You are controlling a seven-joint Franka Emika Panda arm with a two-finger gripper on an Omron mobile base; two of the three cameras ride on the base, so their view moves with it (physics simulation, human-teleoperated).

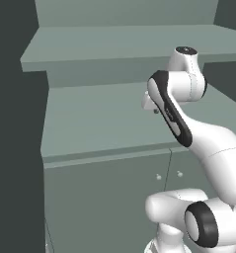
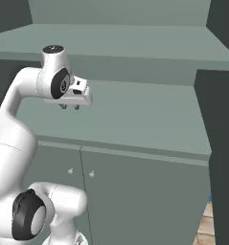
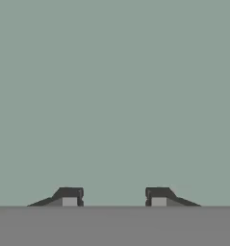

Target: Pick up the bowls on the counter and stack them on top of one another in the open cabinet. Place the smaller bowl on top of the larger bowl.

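hand view: gripper [image 3: 114, 197] parted, holding nothing, directly above bare cabinet [image 3: 114, 96] shelf

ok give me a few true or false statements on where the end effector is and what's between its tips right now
1. The end effector hovers above a wide flat grey-green cabinet shelf. True.
2. A deep blue-white bowl is clamped between the small dark fingertips. False: the hand view shows them apart with nothing between them, only plain grey-green surface ahead.
3. The flat grey-green lower doors with small round pale knobs are closed. True.
4. The end effector points up at the higher shelf. False: its tips point down at the shelf below it.
5. A small tan-brown bowl sits on the shelf under the end effector. False: that shelf is bare there.
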